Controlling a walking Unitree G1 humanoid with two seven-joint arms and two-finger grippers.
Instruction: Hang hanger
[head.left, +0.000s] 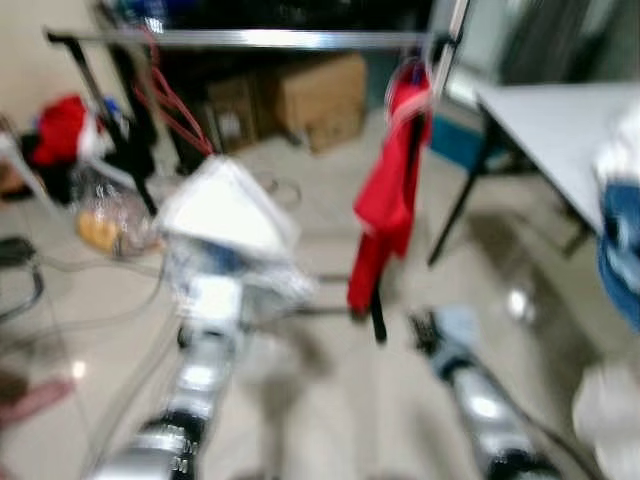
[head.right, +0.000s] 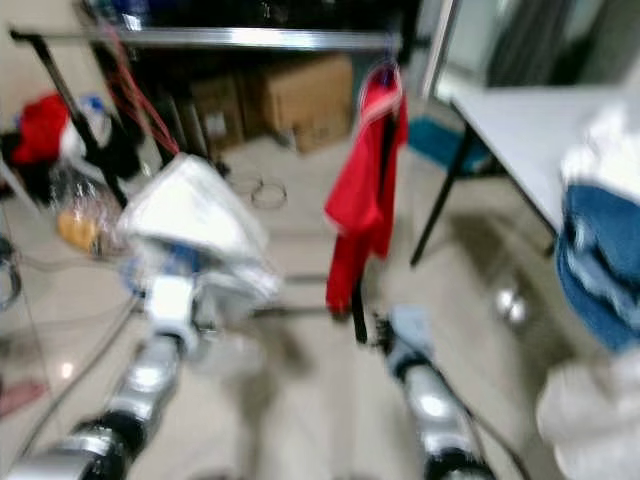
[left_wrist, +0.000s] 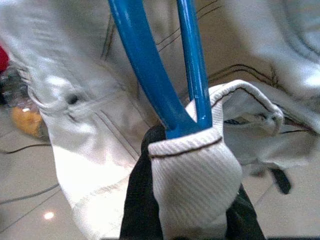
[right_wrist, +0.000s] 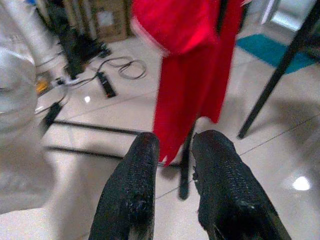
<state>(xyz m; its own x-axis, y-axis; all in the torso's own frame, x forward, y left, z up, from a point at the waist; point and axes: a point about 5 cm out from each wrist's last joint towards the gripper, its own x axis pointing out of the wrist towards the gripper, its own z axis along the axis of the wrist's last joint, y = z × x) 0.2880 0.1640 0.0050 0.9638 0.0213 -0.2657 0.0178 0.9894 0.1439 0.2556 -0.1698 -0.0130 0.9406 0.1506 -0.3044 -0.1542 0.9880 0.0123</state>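
Note:
A blue hanger (left_wrist: 150, 70) carries a pale white jacket (head.left: 225, 210), and my left gripper (left_wrist: 185, 135) is shut on one corner of the hanger, with the jacket's collar draped over its black fingers. I hold it raised in front of me, below and short of the clothes rack's silver rail (head.left: 250, 40). A red garment (head.left: 390, 190) hangs from the rail's right end. My right gripper (right_wrist: 175, 142) is low on the right, open with nothing between its fingers, pointing at the red garment's hem. The eye views are blurred.
Red empty hangers (head.left: 170, 100) hang at the rail's left end. Cardboard boxes (head.left: 320, 95) stand behind the rack. A white table (head.left: 560, 130) with blue clothes (head.left: 620, 240) is on the right. Bags and red cloth (head.left: 60, 130) lie at the left, cables on the floor.

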